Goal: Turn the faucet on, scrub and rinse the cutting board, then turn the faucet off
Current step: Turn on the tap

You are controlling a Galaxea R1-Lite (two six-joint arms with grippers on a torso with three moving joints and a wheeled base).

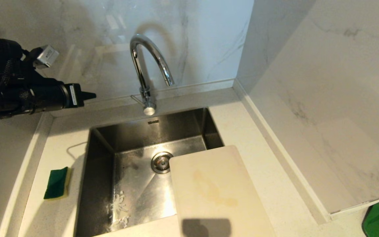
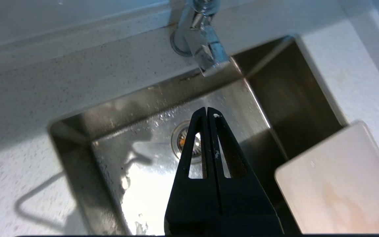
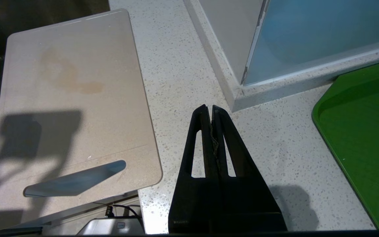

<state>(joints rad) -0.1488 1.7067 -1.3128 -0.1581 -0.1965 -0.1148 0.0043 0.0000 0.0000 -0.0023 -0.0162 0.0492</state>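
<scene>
The chrome gooseneck faucet [image 1: 146,70] rises behind the steel sink [image 1: 133,191], its thin lever [image 1: 137,98] sticking out to the left near the base. No water runs. The cream cutting board [image 1: 212,191] with a yellowish stain lies over the sink's right front corner and the counter. My left gripper [image 1: 92,95] is shut and empty, held up in the air left of the faucet well above lever height, well apart from it. In the left wrist view the left gripper [image 2: 207,109] points over the sink, with the faucet [image 2: 206,49] beyond it. My right gripper [image 3: 209,107] is shut and empty over the counter beside the cutting board [image 3: 74,98].
A green and yellow sponge [image 1: 57,183] lies on the counter left of the sink. Marble walls close in the back and right. A green tray [image 3: 364,131] sits at the right counter edge. White suds [image 1: 118,210] cling to the sink floor near its front left corner.
</scene>
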